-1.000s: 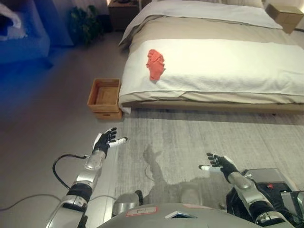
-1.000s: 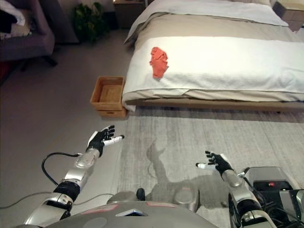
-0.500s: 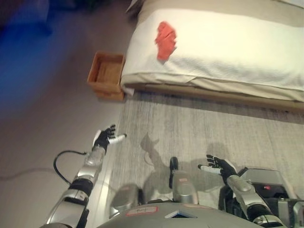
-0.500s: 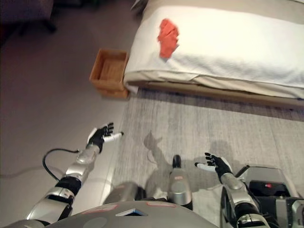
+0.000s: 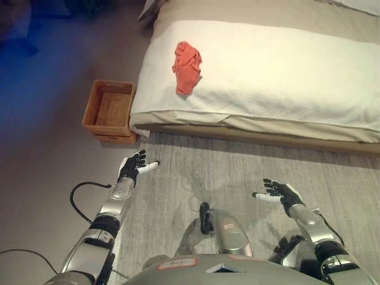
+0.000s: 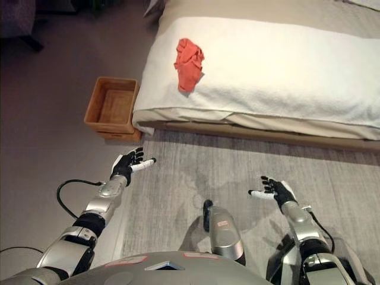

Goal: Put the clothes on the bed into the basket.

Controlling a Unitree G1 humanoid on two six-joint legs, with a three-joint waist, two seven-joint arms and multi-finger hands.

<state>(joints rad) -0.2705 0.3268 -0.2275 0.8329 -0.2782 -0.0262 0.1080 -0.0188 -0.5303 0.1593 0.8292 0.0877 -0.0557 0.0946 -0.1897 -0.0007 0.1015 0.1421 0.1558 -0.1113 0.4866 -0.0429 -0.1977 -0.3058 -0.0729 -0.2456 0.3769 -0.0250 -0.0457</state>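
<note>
Left eye view: 1 red garment (image 5: 187, 64) lies crumpled on the bed (image 5: 285, 77) near its left edge; the empty basket (image 5: 109, 110) sits on the floor beside it. Right eye view: left hand (image 6: 127, 165) and right hand (image 6: 275, 190) hover over the rug (image 6: 237, 172), fingers spread, holding nothing.

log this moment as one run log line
phase: approach | red cloth on bed | basket on floor by bed, holds nothing | left robot hand open | right robot hand open

The bed (image 5: 285, 71) runs past the top and right edges, its far end unseen.
</note>
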